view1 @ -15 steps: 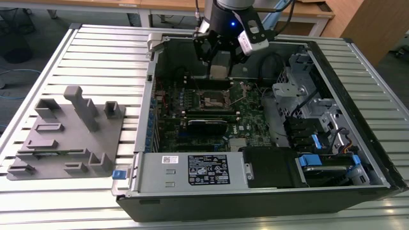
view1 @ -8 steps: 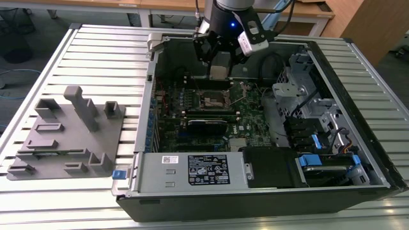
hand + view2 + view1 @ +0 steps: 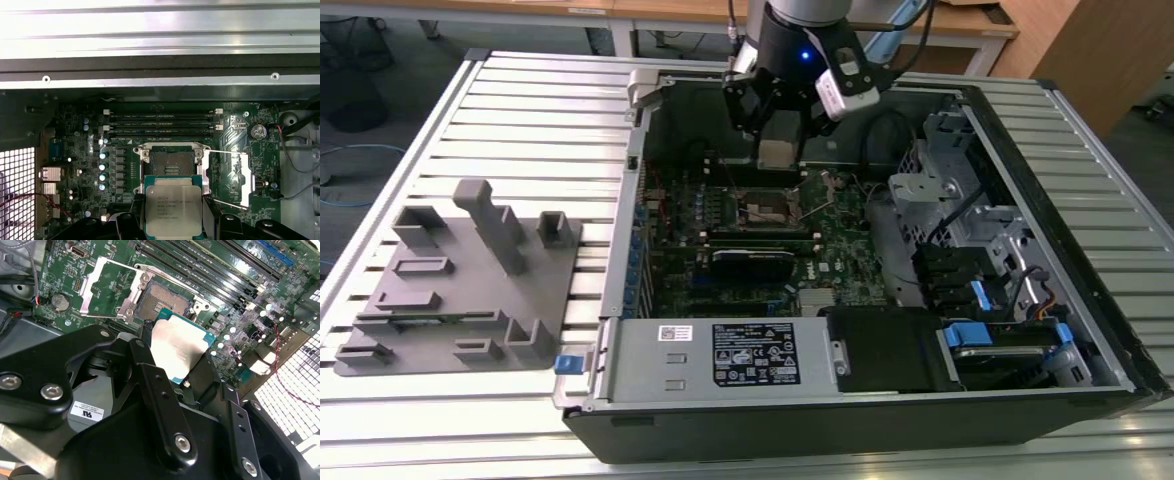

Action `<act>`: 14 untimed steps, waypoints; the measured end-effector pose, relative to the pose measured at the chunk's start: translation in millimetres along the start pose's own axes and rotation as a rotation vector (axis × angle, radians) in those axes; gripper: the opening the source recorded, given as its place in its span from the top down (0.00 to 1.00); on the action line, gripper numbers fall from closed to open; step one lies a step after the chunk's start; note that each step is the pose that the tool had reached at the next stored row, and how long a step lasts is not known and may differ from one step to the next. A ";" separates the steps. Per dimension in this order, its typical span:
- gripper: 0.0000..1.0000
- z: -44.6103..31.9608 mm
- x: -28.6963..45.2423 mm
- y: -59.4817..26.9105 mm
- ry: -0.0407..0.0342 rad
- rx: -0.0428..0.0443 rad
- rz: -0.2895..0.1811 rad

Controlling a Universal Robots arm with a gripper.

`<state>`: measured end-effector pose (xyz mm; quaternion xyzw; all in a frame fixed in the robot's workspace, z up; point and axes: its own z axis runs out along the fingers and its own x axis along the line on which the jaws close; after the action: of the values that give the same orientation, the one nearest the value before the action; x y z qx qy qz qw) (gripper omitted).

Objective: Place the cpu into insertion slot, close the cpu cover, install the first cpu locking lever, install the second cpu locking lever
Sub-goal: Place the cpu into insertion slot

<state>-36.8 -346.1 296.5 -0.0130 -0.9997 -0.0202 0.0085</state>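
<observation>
- Currently the gripper [image 3: 778,152] hangs inside the open computer case [image 3: 720,420], above the motherboard [image 3: 841,260].
- Its fingers [image 3: 212,220] are clamped on opposite edges of the cpu [image 3: 173,209], whose silver top faces the camera in the first wrist view (a teal border shows around the metal).
- The insertion slot [image 3: 172,161] lies bare near the chip and apart from it, with its dark centre exposed.
- The cpu cover [image 3: 133,294] is swung open to one side of the slot in both wrist views.
- A grey fixture [image 3: 454,270] sits on the slatted table [image 3: 480,90], beside the case on the exterior view's left.
</observation>
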 end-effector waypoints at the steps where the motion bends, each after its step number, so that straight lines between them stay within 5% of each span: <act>1: 0.46 0.9 0.0 0.0 0.0000 0.0001 0.000; 14: 0.46 10.8 -0.2 -0.4 0.0000 0.0001 0.000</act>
<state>-36.8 -346.0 285.7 -0.0130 -0.9997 -0.0202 0.0084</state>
